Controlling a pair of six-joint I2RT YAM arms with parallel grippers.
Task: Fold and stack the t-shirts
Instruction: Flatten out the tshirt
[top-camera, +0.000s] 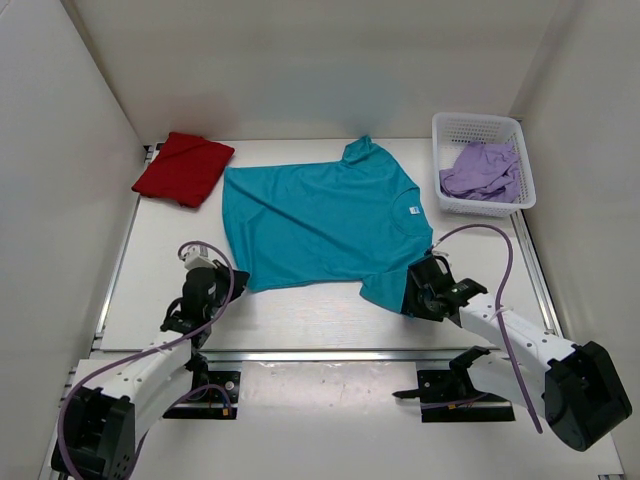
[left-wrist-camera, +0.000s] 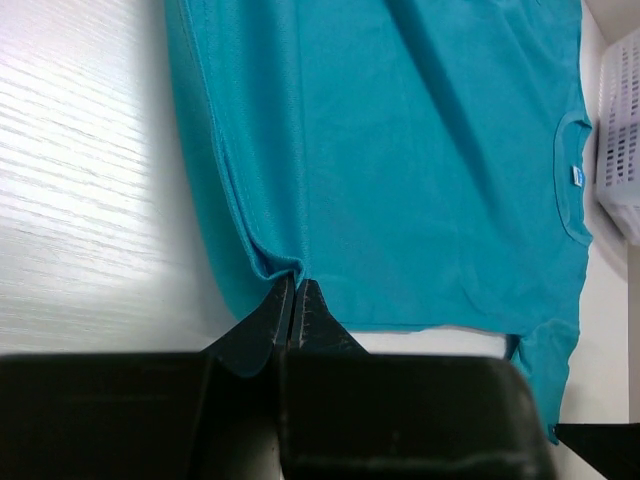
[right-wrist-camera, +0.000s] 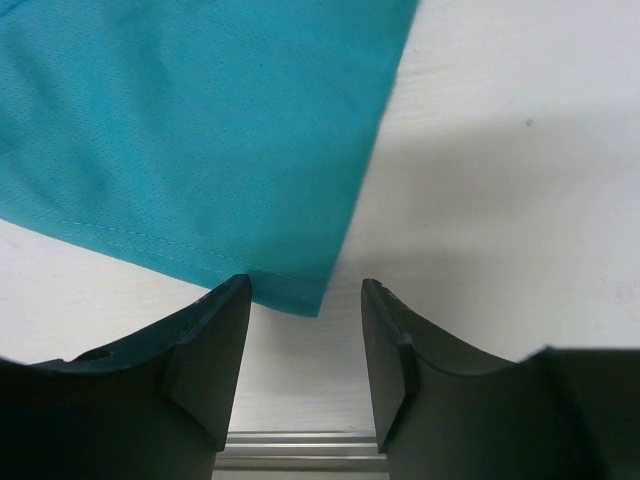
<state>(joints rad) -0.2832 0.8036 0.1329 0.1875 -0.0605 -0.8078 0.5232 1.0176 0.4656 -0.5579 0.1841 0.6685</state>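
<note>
At the overhead frame's centre you see the teal t-shirt (top-camera: 320, 215) spread on the tabletop (top-camera: 300, 320); wrist views show your left end effector (left-wrist-camera: 291, 300) clamped on its hem, right end effector (right-wrist-camera: 305, 340) apart at a sleeve corner

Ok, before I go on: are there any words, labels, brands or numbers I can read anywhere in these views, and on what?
No text is legible in any view.
On the teal t-shirt, the neck label inside the collar is a small blue-and-white tag, too small and blurred to read.
The red t-shirt, lilac t-shirt and white basket show no print.
</note>
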